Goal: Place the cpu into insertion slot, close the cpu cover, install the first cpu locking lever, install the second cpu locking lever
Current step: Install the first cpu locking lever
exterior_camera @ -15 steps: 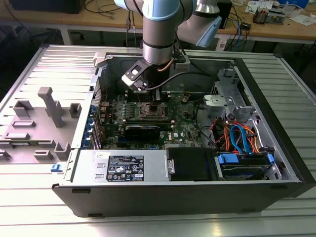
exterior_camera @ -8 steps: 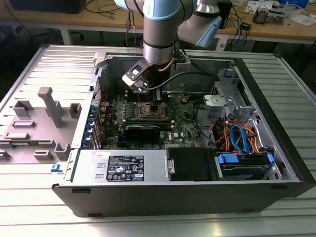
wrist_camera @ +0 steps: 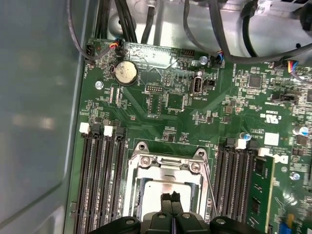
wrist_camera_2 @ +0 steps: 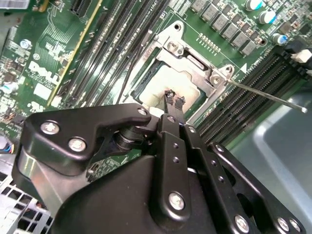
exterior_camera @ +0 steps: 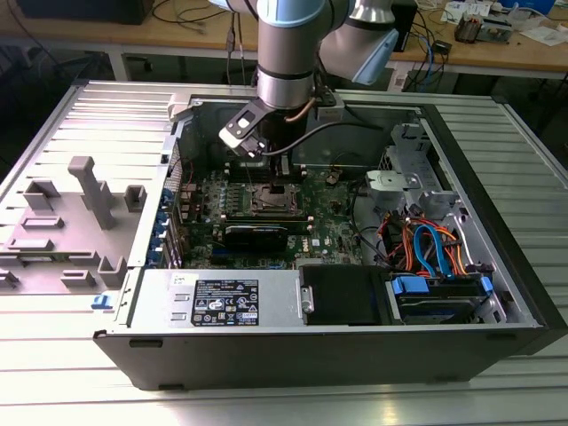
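The end effector (wrist_camera_2: 174,99) has its two slim black fingertips (wrist_camera_2: 169,94) drawn narrow, almost touching, with nothing held between them. In both wrist views the tips hang just above the cpu (wrist_camera_2: 163,80), over the middle part of its pale silver-grey face; whether they touch the metal cannot be told.

In the first wrist view the end effector (wrist_camera: 170,198) sits over the same part of the cpu (wrist_camera: 150,189). The cpu lies flat in its socket, and its face shows through the square cut-out of the cpu cover (wrist_camera_2: 194,60), which lies down around it as a silvery frame (wrist_camera: 168,165).

A thin metal lever rod (wrist_camera_2: 265,95) juts from one corner of the socket and runs out above the neighbouring long black memory slots (wrist_camera_2: 243,105). More memory slots (wrist_camera: 100,175) flank the other side of the socket on the green circuit board (wrist_camera: 161,105).

In the exterior view the arm reaches down into an open computer case (exterior_camera: 311,355) with the end effector (exterior_camera: 280,175) just above the insertion slot (exterior_camera: 271,201). The case rests on a ribbed metal surface (exterior_camera: 89,390).
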Motion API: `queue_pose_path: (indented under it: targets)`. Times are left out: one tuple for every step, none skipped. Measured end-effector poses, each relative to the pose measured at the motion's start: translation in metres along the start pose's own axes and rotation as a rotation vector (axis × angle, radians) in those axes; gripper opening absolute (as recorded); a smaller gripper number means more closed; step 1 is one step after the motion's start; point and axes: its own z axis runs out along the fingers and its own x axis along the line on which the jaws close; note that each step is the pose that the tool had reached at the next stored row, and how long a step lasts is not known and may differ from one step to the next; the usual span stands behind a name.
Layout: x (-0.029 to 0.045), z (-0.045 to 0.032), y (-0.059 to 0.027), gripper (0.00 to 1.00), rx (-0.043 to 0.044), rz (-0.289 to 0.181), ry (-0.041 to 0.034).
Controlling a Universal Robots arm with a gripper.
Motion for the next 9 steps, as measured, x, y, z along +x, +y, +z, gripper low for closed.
queue_pose_path:
  targets:
    - [-0.0001,-0.0014,0.0000,0.11,-0.0001,0.000,0.0000]
    - [-0.0001,-0.0024,0.0000,0.11,0.0000,0.000,-0.0001]
    - [-0.0002,-0.0035,0.0000,0.11,0.0000,0.000,0.0000]
    - [-0.0002,-0.0037,0.0000,0.11,-0.0001,-0.002,0.0001]
    - [-0.0002,-0.0037,-0.0001,0.11,-0.0004,-0.007,0.0001]
    - [-0.0003,-0.0037,-0.0001,0.11,-0.0008,-0.017,-0.0001]
    - [-0.0004,-0.0037,-0.0001,0.11,-0.0013,-0.024,-0.0002]
    - [-0.0004,-0.0037,-0.0002,0.11,-0.0018,-0.036,-0.0004]
    - [-0.0004,-0.0037,-0.0002,0.11,-0.0023,-0.045,-0.0005]
